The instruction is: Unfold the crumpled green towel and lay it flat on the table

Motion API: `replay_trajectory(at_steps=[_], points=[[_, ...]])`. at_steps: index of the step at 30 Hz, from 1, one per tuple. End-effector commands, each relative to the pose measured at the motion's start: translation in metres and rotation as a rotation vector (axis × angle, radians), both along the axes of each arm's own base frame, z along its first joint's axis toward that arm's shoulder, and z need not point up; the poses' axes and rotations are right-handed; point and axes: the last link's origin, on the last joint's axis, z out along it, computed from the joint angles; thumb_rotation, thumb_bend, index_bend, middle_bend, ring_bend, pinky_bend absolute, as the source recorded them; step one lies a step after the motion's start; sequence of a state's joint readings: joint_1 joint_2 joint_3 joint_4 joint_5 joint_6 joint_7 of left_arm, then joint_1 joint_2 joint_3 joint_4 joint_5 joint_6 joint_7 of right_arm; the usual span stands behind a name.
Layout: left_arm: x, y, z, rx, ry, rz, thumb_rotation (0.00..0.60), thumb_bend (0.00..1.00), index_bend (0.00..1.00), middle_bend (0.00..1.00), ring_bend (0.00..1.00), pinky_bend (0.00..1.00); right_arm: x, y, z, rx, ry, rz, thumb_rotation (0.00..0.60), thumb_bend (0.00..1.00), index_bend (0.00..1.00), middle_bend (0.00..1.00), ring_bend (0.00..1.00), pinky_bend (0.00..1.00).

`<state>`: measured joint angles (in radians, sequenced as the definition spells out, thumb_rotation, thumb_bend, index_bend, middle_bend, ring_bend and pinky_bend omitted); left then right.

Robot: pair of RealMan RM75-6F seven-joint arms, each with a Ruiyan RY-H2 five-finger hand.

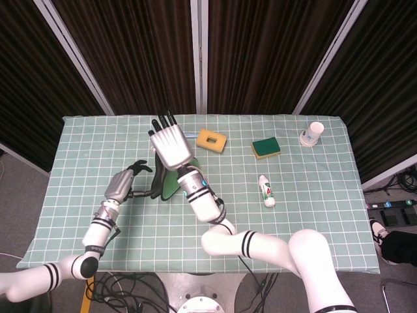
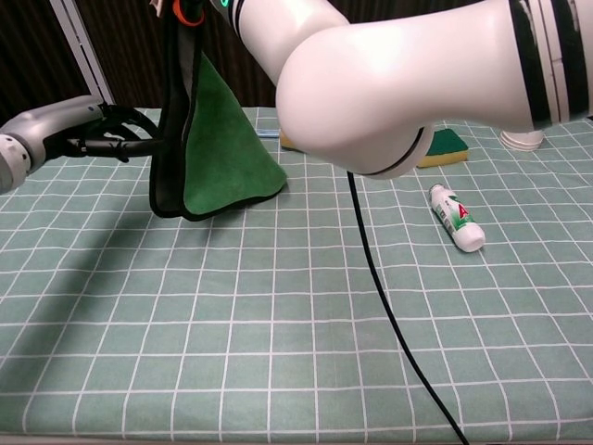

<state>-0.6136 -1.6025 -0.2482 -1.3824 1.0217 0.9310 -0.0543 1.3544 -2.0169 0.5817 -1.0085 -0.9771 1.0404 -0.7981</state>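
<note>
The green towel (image 2: pixel 220 153) with its dark edge hangs unfolded from above, its lower end just over the checked table (image 2: pixel 278 306). My right hand (image 1: pixel 171 147) holds it up by the top, and green cloth (image 1: pixel 171 186) shows below the hand in the head view. In the chest view only the right hand's lower edge (image 2: pixel 185 9) shows at the top border. My left hand (image 2: pixel 79 134) reaches in from the left, fingers apart, fingertips (image 2: pixel 144 139) at the towel's dark edge. A closed grasp by that left hand (image 1: pixel 128 182) does not show.
A yellow sponge with a hole (image 1: pixel 211 140), a green sponge (image 1: pixel 266 148) and a white cup (image 1: pixel 313 134) sit at the back right. A white bottle (image 2: pixel 456 216) lies right of centre. My right arm (image 2: pixel 408 83) fills the chest view's upper middle.
</note>
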Motion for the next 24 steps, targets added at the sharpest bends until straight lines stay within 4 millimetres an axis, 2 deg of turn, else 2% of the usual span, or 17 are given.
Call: replay_trajectory(at_steps=[1,4,7,20,24], points=[[-0.002,0.001,-0.008,0.006,0.038,0.007,0.343,0.01,0.37,0.24,0.21,0.29,0.000,0.001,0.000,0.006,-0.015,0.001,0.600,0.52,0.72,0.29,0.12,0.07],[-0.004,0.000,-0.015,-0.001,0.058,0.018,0.393,0.03,0.37,0.24,0.21,0.29,-0.002,0.001,0.002,0.008,-0.020,0.002,0.600,0.53,0.72,0.29,0.12,0.07],[-0.008,-0.001,-0.018,-0.005,0.067,0.031,0.417,0.04,0.38,0.24,0.21,0.29,-0.005,0.001,0.004,0.007,-0.020,-0.001,0.600,0.52,0.72,0.29,0.12,0.07],[-0.006,0.001,-0.028,-0.015,0.027,0.071,0.434,0.06,0.43,0.24,0.21,0.29,-0.011,0.004,0.011,0.037,-0.061,-0.007,0.600,0.52,0.72,0.29,0.12,0.07],[-0.006,0.001,-0.032,-0.018,0.007,0.090,0.475,0.10,0.50,0.25,0.21,0.29,-0.013,0.007,0.013,0.041,-0.062,-0.001,0.600,0.52,0.72,0.28,0.12,0.07]])
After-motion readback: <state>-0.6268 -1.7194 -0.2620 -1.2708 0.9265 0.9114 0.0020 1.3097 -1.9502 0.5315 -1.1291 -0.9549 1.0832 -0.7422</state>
